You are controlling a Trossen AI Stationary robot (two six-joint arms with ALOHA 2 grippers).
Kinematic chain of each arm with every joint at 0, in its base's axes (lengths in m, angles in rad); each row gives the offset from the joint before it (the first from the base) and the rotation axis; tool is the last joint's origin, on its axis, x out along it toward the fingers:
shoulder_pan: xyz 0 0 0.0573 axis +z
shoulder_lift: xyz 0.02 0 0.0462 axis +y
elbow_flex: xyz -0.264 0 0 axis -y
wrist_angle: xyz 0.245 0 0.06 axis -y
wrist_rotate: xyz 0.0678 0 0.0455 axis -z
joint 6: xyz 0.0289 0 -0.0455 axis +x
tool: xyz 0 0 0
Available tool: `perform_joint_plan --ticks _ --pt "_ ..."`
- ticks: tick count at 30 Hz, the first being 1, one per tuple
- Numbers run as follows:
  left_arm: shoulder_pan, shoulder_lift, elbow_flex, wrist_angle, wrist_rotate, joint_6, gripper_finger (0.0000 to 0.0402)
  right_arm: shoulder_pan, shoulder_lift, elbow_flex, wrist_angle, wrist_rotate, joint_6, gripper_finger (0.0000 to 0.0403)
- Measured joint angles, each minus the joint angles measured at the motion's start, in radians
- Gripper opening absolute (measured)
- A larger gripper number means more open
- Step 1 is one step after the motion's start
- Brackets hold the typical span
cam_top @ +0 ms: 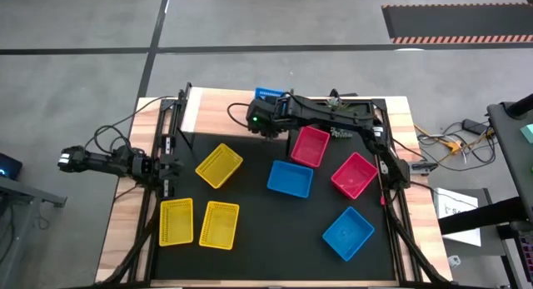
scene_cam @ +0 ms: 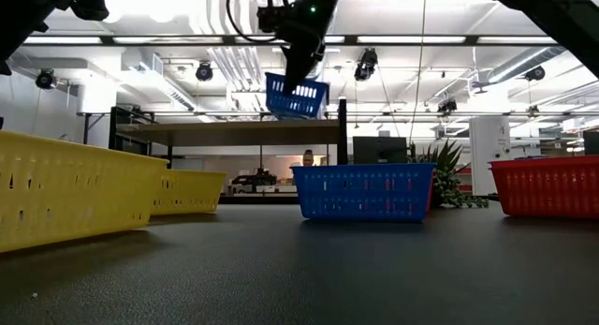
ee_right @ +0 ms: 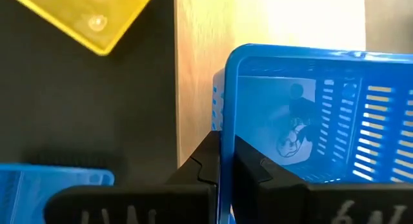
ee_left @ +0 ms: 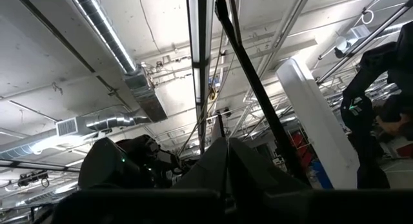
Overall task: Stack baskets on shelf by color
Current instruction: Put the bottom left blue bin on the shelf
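A small blue perforated plastic basket is gripped by its wall between the clenched fingers of the right gripper, one finger on each side of that wall. In the high view this held basket is seen near the top centre of the frame, toward the right end of the pale-wood shelf board, with the right gripper beside it. In the low view the same basket hangs tilted in the upper middle of the frame, above the shelf.

On the black tabletop seven more baskets are spread. Three yellow baskets lie in the left half: one turned at an angle and two side by side lower down. Two red baskets lie right of centre, a blue basket lies between the angled yellow one and the red pair, and another blue basket is placed at the lower right.

The left gripper is held off the table's left edge at the middle left of the frame; whether its fingers are apart or together cannot be told.
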Motion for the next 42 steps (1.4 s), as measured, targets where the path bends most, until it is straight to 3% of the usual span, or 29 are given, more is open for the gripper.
perform_joint_plan --ticks 15,27,38,42 --pt "0.000 0.000 0.000 0.000 0.000 -0.001 0.0000 0.000 0.005 -0.022 -0.006 0.000 -0.001 0.0011" --pt "0.000 0.000 0.000 0.000 0.000 -0.001 0.0000 0.000 0.005 -0.030 0.002 0.001 0.018 0.0094" --pt "0.000 0.000 0.000 0.000 0.000 -0.003 0.0000 0.000 -0.017 0.036 -0.025 0.001 0.042 0.0117" --pt "0.000 0.002 0.000 0.000 -0.061 -0.125 0.0000 0.003 -0.020 0.084 -0.058 0.001 0.044 0.0118"
